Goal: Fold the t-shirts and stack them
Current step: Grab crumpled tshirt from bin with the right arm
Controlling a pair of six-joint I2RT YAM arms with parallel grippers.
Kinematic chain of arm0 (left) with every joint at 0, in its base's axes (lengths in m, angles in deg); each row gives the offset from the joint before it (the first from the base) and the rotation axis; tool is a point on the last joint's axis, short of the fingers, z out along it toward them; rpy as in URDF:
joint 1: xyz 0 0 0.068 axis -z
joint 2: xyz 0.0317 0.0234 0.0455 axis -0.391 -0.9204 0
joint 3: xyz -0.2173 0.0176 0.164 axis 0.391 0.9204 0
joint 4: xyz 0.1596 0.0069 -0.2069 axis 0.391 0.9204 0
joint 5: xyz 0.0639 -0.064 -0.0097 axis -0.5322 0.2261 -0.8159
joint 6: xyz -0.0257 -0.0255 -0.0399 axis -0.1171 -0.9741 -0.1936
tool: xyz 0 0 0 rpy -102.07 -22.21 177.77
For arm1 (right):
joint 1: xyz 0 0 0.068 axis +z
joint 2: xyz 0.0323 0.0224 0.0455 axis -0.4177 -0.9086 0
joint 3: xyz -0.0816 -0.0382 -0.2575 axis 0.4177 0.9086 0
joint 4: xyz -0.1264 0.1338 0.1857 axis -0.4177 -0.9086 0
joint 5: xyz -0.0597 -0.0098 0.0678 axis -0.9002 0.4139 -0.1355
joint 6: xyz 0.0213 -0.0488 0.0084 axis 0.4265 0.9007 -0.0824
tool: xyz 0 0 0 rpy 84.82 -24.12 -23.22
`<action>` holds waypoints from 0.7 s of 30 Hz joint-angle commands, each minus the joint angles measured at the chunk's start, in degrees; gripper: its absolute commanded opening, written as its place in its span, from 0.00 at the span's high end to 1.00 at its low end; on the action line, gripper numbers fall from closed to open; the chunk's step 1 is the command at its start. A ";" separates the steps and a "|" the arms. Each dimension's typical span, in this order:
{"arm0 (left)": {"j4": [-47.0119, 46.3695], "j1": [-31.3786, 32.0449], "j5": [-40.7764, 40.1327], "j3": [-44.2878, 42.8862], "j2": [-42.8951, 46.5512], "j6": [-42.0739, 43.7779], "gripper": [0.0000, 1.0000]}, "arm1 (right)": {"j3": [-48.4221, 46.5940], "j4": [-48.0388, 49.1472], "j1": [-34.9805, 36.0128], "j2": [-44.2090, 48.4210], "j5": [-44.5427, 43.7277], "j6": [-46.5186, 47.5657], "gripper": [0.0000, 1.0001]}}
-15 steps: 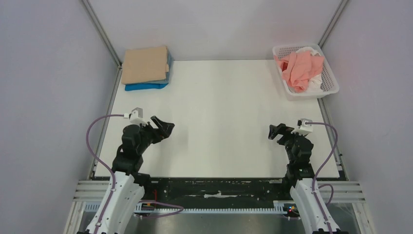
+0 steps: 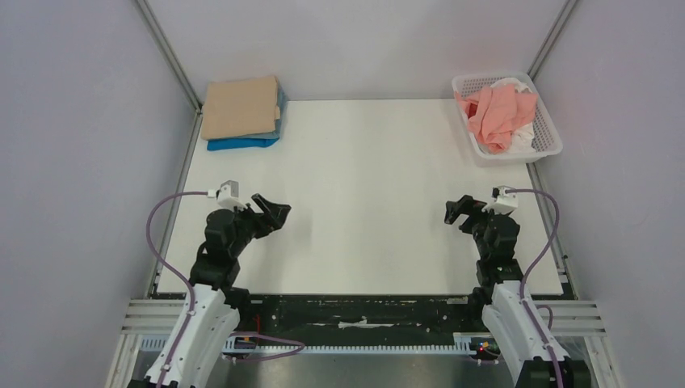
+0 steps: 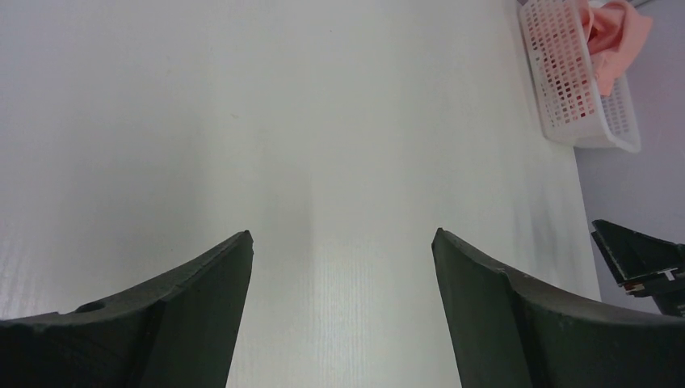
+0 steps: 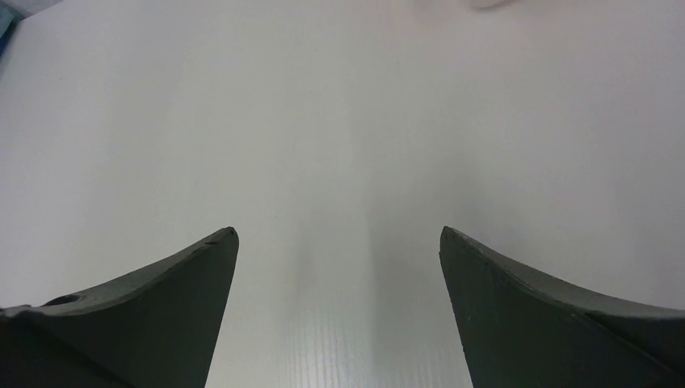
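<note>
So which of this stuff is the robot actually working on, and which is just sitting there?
Job: pink t-shirt and white t-shirt in the basket; folded tan t-shirt stacked on blue t-shirt.
Just there: basket, table.

A: How were the arms posed?
B: The left arm (image 2: pixel 216 252) stood bent at lower left, the right arm (image 2: pixel 498 242) at lower right, wrists turned toward centre frame.
A: And the grippers?
B: The left gripper (image 2: pixel 277 212) and right gripper (image 2: pixel 455 212) both gaped wide, jaws well apart.
</note>
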 commanded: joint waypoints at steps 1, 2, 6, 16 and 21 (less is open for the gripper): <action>-9.63 0.08 0.62 3.74 -0.21 -1.92 0.12 | -6.81 4.17 -0.03 -4.74 -0.31 -0.56 0.02; -11.76 0.08 0.32 4.43 -0.26 -2.19 0.12 | -8.00 4.15 -0.08 -6.53 -0.48 -0.50 0.02; -16.36 0.08 -0.76 6.31 -0.70 -3.35 0.12 | -14.83 3.95 -0.02 -13.91 -2.68 0.00 0.02; -25.76 0.08 -5.03 9.90 -2.51 -4.67 0.10 | -44.90 -1.45 -0.26 -40.57 -15.97 6.57 0.02; -30.28 0.08 -5.34 10.35 -5.88 -4.30 0.09 | -64.22 -4.34 -1.73 -58.52 -26.95 9.71 0.02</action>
